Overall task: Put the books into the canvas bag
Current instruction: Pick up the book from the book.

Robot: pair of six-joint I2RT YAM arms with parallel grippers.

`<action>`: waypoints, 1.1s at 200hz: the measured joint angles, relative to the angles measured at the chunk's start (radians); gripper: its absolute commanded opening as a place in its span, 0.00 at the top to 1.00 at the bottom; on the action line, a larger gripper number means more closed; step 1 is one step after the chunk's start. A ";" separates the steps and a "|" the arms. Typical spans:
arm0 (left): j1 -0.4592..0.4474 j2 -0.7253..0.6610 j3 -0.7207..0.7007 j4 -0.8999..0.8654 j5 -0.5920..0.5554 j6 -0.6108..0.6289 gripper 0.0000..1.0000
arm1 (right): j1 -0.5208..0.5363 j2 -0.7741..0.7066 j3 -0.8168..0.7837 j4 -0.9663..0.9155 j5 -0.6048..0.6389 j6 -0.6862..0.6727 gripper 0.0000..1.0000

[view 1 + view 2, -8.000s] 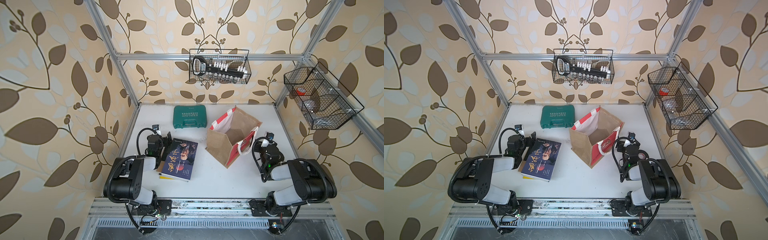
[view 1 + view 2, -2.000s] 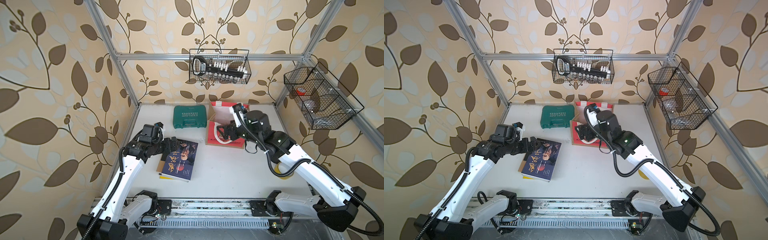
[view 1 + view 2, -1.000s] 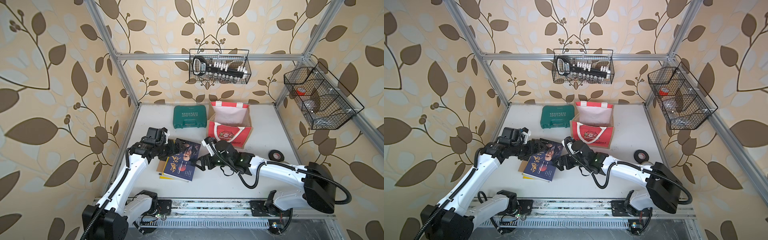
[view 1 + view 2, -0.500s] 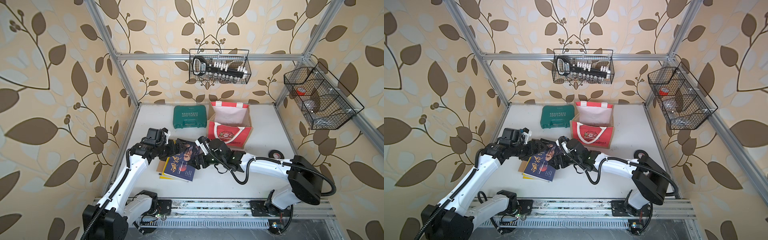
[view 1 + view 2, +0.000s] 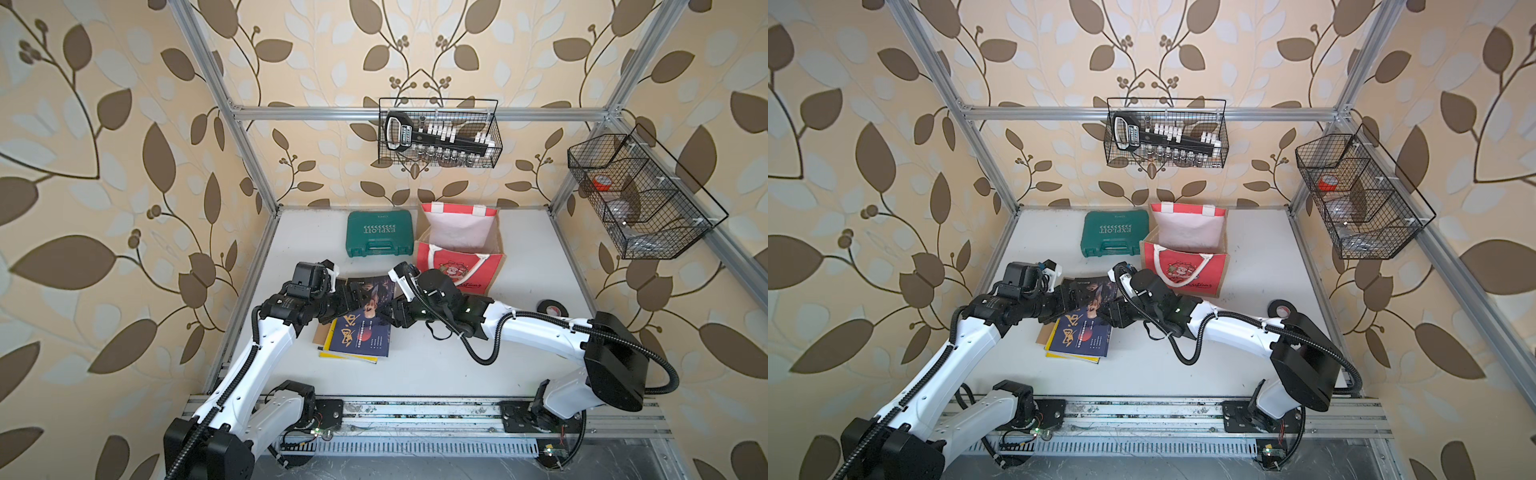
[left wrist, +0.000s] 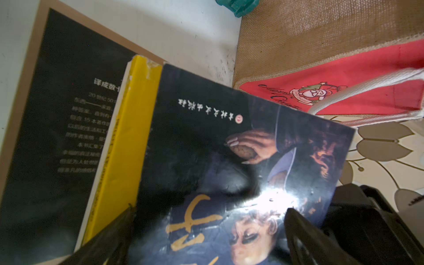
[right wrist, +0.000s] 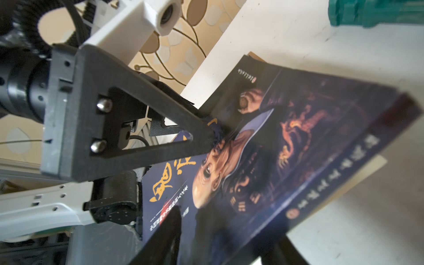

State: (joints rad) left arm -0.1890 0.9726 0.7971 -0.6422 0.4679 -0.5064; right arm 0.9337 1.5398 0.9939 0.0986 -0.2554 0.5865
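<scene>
While the wide left gripper (image 6: 210, 210) hovers over it, the glossy navy paperback (image 5: 361, 336) tilts up.
Right gripper (image 7: 229, 226) straddles its spine (grip unclear) toward the table's (image 5: 436, 365) left edge; red-and-jute tote (image 5: 457, 266) waits at the back edge.

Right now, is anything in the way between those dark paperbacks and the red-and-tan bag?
Nothing but the right gripper lies between the stack of dark paperback books and the boxy red-and-tan canvas bag. The green plastic tool case sits beside the bag, off that path. Only the right pincer is there, at the books' edge.
</scene>
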 measured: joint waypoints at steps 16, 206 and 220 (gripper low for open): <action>0.000 -0.006 -0.002 0.002 0.000 -0.002 0.01 | -0.001 0.011 0.018 -0.001 0.008 -0.004 0.65; -0.002 -0.153 0.250 -0.078 0.034 0.074 0.01 | -0.210 -0.201 0.049 -0.005 -0.246 -0.044 1.00; -0.002 -0.146 0.246 -0.053 0.076 0.077 0.01 | -0.246 -0.236 0.049 0.003 -0.263 -0.032 1.00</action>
State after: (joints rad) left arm -0.1905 0.8265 1.0431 -0.6952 0.5434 -0.4294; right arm 0.6876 1.3041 1.0431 0.1013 -0.5186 0.5549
